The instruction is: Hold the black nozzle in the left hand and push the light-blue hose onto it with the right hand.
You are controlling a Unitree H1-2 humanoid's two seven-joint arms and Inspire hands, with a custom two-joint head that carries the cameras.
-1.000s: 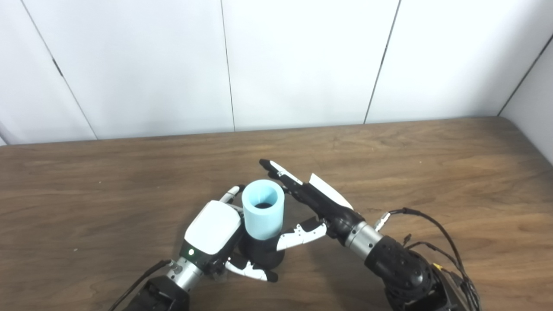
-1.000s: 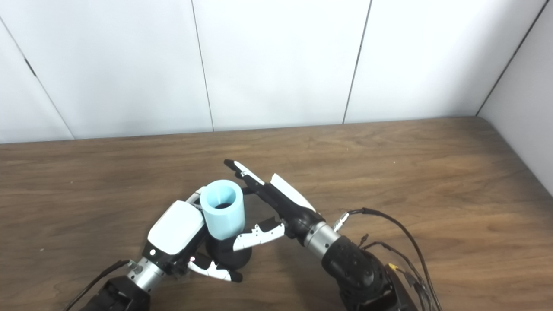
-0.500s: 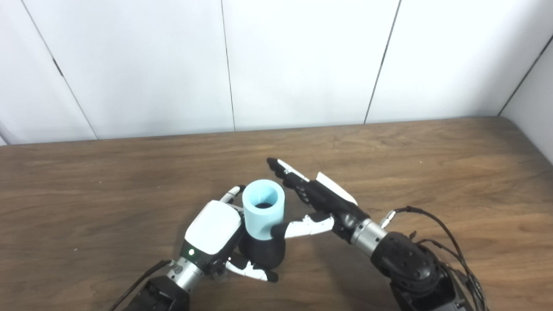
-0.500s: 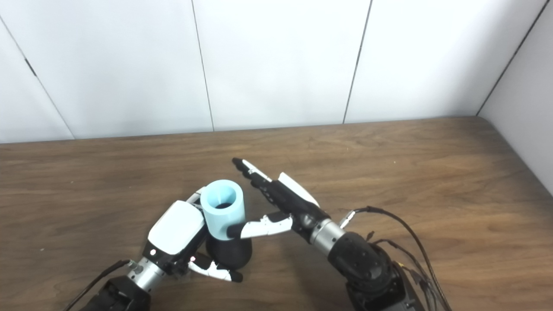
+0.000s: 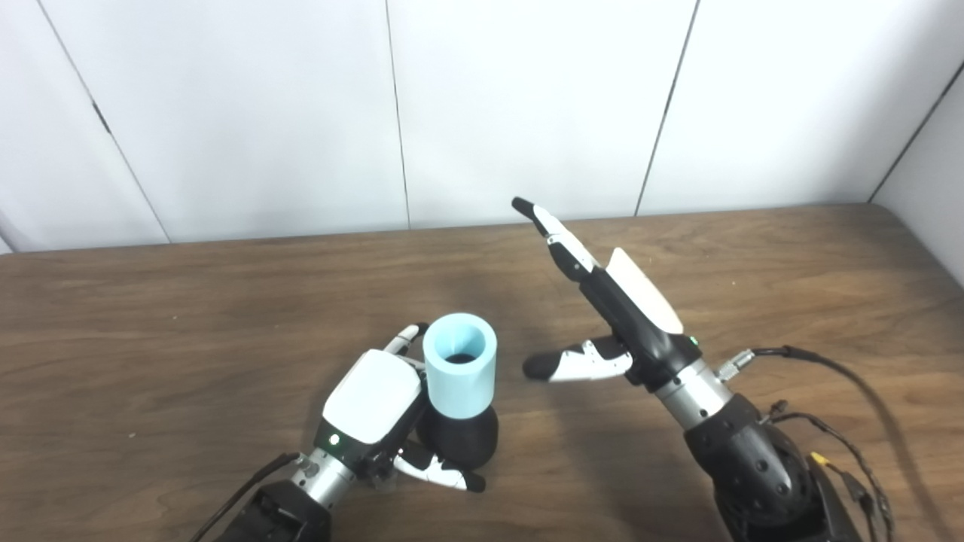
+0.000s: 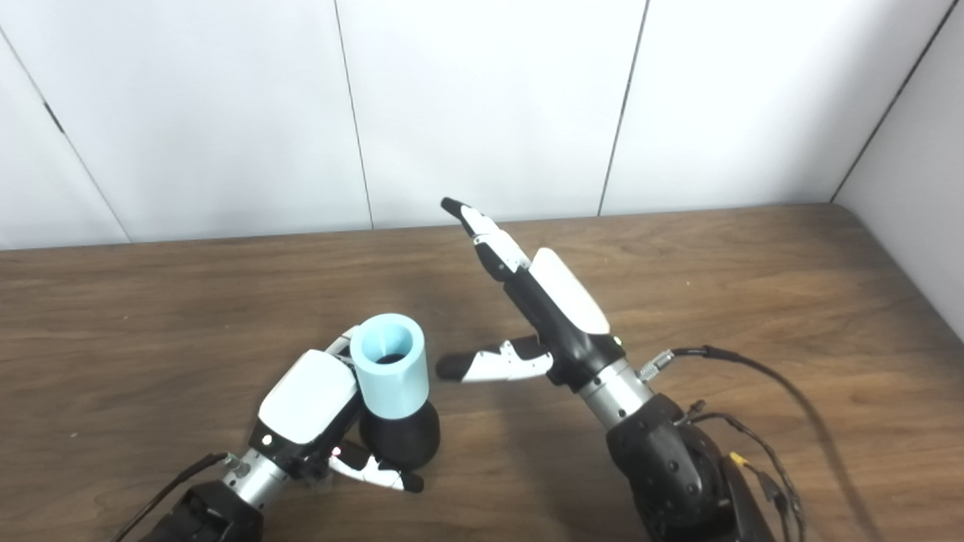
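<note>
A light-blue hose piece (image 5: pixel 459 366), a short open cylinder, stands upright on top of the black nozzle (image 5: pixel 458 438) near the table's front. My left hand (image 5: pixel 373 406) wraps around the nozzle from the left, thumb curled below it, shut on it. My right hand (image 5: pixel 611 309) hovers to the right of the hose, apart from it, fingers stretched straight up and back and thumb pointing left toward the hose. It is open and holds nothing.
A brown wooden table (image 5: pixel 791 271) fills the view, backed by a white panelled wall (image 5: pixel 527 105). A black cable (image 5: pixel 828 376) trails from my right wrist across the table at the right.
My right hand let go of the hose and lifted up and back to the right, its fingers straightening. The hose stays on the nozzle; the left hand has not moved.
</note>
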